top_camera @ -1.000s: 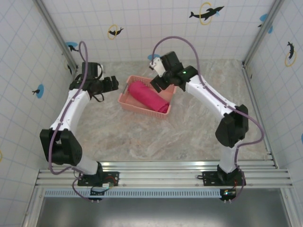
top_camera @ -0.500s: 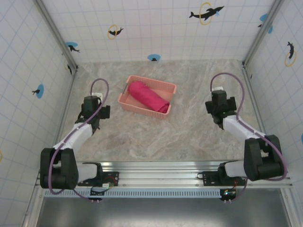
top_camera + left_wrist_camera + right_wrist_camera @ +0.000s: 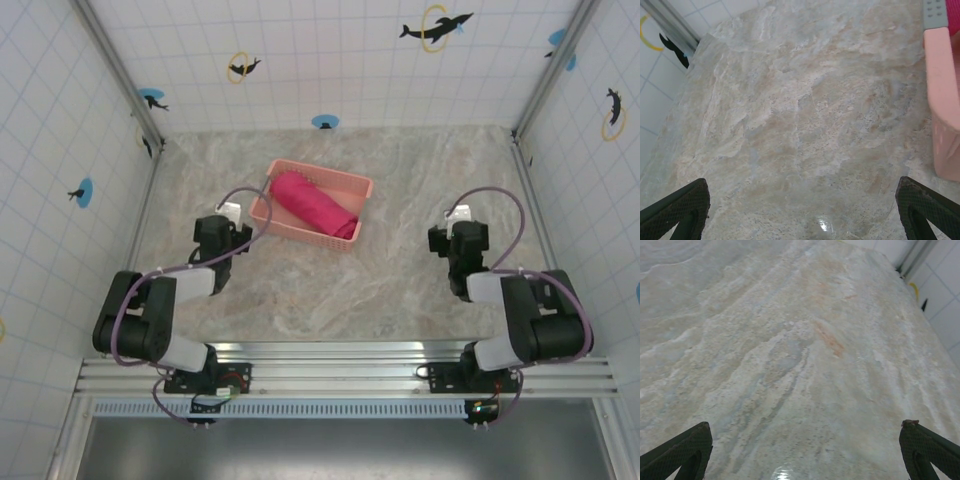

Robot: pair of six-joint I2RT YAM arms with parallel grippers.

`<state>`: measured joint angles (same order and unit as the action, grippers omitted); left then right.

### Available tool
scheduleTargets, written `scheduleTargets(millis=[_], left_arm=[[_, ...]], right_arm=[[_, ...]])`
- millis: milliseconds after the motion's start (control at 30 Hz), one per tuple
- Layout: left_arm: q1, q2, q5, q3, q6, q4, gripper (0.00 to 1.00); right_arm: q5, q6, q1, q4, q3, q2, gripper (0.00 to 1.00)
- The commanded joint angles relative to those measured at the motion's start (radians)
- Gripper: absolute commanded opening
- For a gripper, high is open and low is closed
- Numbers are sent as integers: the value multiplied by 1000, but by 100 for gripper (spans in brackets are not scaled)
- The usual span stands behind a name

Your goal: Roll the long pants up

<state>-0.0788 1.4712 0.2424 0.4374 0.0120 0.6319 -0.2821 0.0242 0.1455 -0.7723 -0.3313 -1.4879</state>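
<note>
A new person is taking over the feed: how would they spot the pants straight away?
On the marble table, look left of centre toward the back for a pale salmon slatted basket. The pants are the thick magenta roll lying diagonally inside it: soft cloth, far deeper pink than the basket's plastic.

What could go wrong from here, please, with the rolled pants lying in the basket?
1. The long pants lie as a loose roll in the basket. The left claw and right claw are open and off it, so nothing pins the roll and it might loosen.
2. The left claw hangs close to the basket's near-left corner; a careless swing could nudge it.
</note>
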Motion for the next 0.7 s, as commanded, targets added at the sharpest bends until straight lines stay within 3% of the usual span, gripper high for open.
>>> scheduleTargets(millis=[0,33,67,133,200,667], left_arm=[[4,91,-58,-100,-63,419,97],[5,74,-62,-98,-53,380,98],[6,29,-68,-67,-46,225,97],[-3,67,-40,-64,-59,307,97],[-2,41,-40,-55,-55,231,97],[-4,46,-38,-56,-58,243,97]], right_arm=[[42,-49,38,-155,-16,-20,99],[62,-50,34,-105,-27,-12,99],[63,-50,33,-185,-12,-41,99],[60,-45,32,-78,-45,-12,99],[127,-10,-19,-28,-85,-29,99],[110,-11,-10,-21,-87,-29,99]])
